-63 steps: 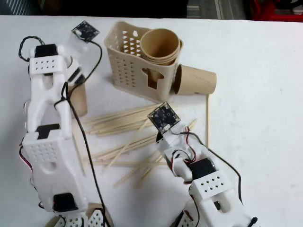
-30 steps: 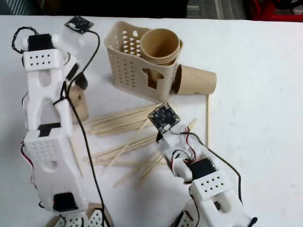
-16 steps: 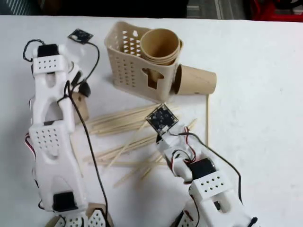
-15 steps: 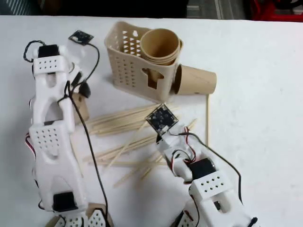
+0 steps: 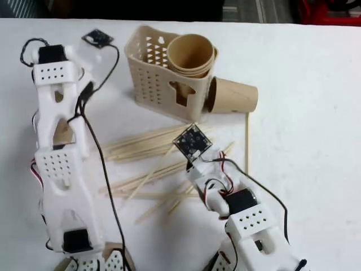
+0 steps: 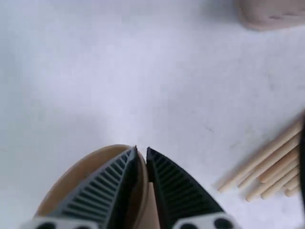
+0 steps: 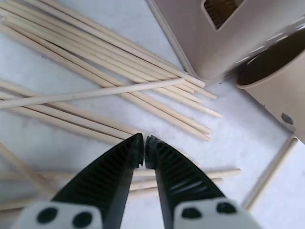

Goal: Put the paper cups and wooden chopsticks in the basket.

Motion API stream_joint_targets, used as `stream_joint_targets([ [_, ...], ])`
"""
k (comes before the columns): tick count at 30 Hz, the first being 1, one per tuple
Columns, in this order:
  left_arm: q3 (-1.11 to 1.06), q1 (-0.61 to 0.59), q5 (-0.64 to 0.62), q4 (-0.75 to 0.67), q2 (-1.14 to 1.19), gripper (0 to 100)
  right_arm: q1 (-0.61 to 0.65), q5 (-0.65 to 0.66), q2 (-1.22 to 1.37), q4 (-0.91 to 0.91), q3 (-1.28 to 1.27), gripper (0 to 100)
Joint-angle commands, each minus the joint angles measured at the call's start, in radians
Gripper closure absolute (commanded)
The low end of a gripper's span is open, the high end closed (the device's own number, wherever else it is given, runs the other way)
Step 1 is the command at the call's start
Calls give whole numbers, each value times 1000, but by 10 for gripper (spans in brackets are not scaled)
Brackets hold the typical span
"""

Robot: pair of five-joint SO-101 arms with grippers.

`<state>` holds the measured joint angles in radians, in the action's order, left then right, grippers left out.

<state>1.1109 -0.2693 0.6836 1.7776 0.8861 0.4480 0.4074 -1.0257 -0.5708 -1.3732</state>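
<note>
at the left side of the table, the left gripper (image 6: 141, 160) has its fingers pinched narrow on the wall of a paper cup (image 6: 71, 179), one finger inside the rim and one outside. the basket (image 5: 148, 79) stands well apart from it, with stacked cups (image 5: 190, 53) in one end. another cup (image 5: 234, 95) lies on its side against the basket. the right gripper (image 7: 144, 145) hangs over the scattered chopsticks (image 7: 95, 90), fingers closed tip to tip on nothing.

the step in hand appears to be the carry to the basket. raise the cup above the basket wall, align it mouth-up over the stack, lower until it nests, then release. grip lightly, since the thin wall is likely to crumple.
</note>
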Motion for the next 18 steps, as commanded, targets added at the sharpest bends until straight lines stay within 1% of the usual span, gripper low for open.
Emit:
stream_joint_targets([
  [1,107,8,-49,9,-21,977,1,8,-19,18,9,974],
  [6,218,18,-127,11,-21,977,1,9,-19,18,9,974],
  [15,548,85,-272,12,-22,977,1,9,-19,18,9,974],
  [18,552,125,-293,12,-68,977,1,9,-19,18,9,974],
])
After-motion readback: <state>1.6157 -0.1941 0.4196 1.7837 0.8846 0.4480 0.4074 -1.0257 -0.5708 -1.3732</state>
